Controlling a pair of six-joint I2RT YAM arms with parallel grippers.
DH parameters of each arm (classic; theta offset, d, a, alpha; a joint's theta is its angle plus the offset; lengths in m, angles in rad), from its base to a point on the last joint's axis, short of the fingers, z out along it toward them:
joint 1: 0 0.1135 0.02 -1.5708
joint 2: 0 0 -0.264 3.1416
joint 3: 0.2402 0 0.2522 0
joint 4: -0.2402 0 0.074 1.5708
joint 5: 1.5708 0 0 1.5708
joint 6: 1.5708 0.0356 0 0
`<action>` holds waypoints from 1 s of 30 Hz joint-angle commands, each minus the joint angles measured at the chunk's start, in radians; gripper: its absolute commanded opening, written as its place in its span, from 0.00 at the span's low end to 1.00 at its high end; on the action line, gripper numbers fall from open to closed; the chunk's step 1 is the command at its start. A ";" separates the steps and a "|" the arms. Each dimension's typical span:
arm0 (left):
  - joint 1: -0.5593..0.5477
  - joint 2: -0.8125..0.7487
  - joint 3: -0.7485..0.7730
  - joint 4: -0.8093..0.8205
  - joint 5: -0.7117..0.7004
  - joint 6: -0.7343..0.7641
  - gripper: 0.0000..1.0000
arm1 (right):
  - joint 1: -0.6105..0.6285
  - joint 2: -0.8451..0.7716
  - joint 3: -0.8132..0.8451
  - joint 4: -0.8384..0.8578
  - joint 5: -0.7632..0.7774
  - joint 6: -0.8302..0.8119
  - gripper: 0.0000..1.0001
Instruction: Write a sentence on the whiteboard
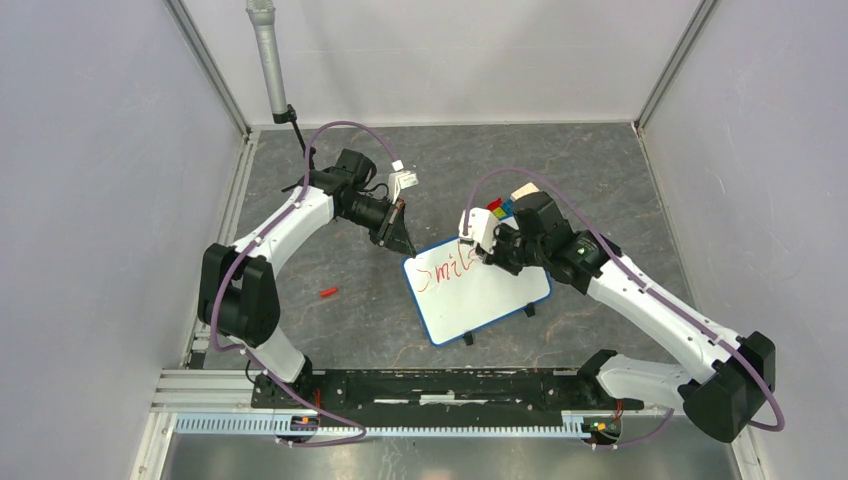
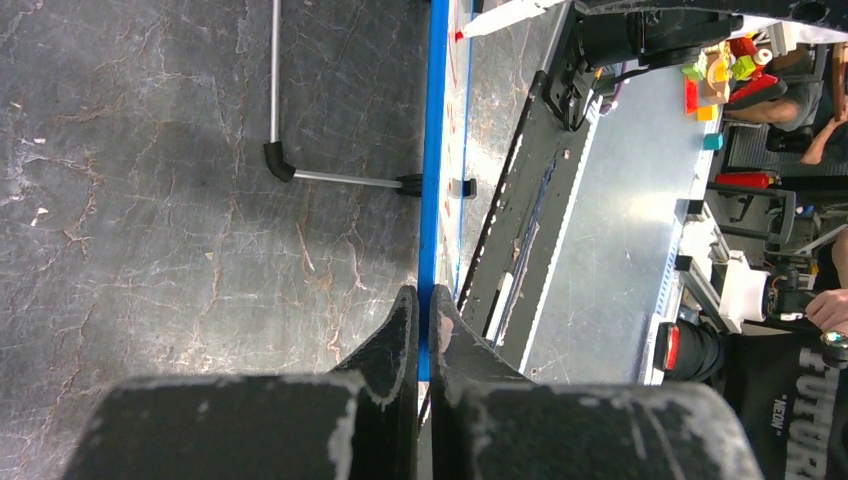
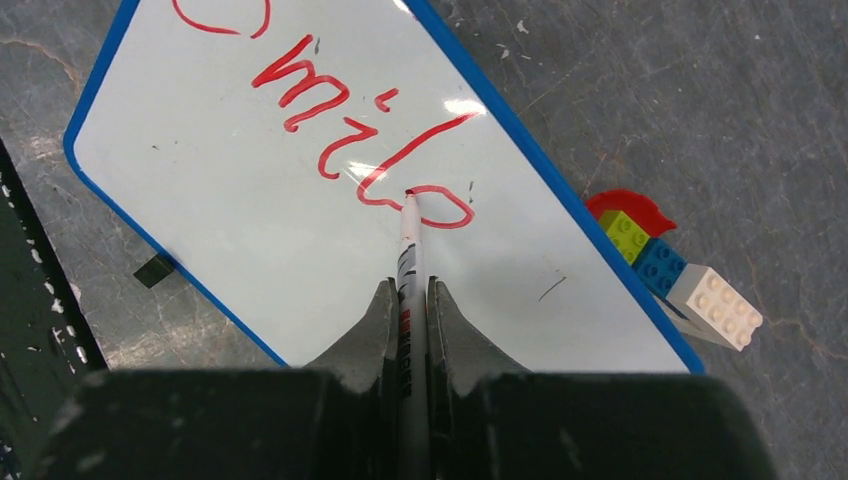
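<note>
Marker tip on the whiteboard (image 1: 490, 295), one word of the sentence (image 3: 330, 110) nearly formed.

The whiteboard stands propped up slantwise on the dark bench (image 1: 380, 330), between the two arms and just ahead of their bases. The left tool (image 2: 425, 310) is pinched tight on the board's blue rim at its far-left corner, probably so the light board cannot slide or turn under the pen. The right tool (image 3: 408, 292) is clamped narrow around a red marker (image 3: 409, 250), held lengthwise between the fingers so the tip reaches well beyond them. That tip touches the white surface on the loop of the last letter of "Smile", at the upper right of the board. Judging by the nearly finished word, most of the writing is already done. A stack of toy bricks (image 3: 660, 265) lies just behind the board's far rim, and a small red cap (image 1: 327, 292) lies apart to its left.
</note>
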 commanded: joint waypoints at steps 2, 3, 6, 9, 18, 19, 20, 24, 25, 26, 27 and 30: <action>-0.002 0.005 0.005 0.005 -0.004 0.028 0.02 | -0.003 -0.022 -0.052 -0.002 -0.002 -0.004 0.00; -0.001 0.004 0.005 0.006 -0.004 0.030 0.02 | -0.004 -0.028 -0.061 -0.001 0.002 -0.004 0.00; -0.002 0.004 0.005 0.006 -0.006 0.029 0.02 | -0.004 -0.041 -0.077 -0.004 0.015 -0.010 0.00; -0.001 0.004 0.003 0.006 -0.006 0.030 0.02 | -0.004 -0.048 -0.085 -0.012 0.031 -0.018 0.00; -0.002 -0.004 0.003 0.005 -0.014 0.029 0.02 | -0.004 -0.054 -0.069 -0.043 0.089 -0.037 0.00; -0.002 -0.004 0.003 0.006 -0.015 0.030 0.02 | -0.004 -0.052 -0.063 -0.047 0.093 -0.038 0.00; -0.002 -0.005 0.001 0.006 -0.016 0.030 0.02 | -0.003 -0.052 -0.053 -0.053 0.095 -0.041 0.00; -0.003 -0.005 0.000 0.005 -0.017 0.032 0.02 | -0.005 -0.056 0.003 -0.089 0.040 -0.038 0.00; -0.001 -0.007 0.001 0.005 -0.017 0.033 0.02 | -0.004 -0.059 0.021 -0.101 0.014 -0.026 0.00; -0.002 -0.007 0.000 0.006 -0.018 0.035 0.02 | -0.004 -0.060 0.036 -0.109 -0.005 -0.016 0.00; -0.002 -0.008 -0.001 0.006 -0.018 0.036 0.02 | -0.004 -0.059 0.049 -0.118 -0.014 -0.010 0.00; -0.002 -0.007 -0.001 0.006 -0.016 0.036 0.02 | -0.004 -0.067 0.059 -0.116 -0.012 -0.002 0.00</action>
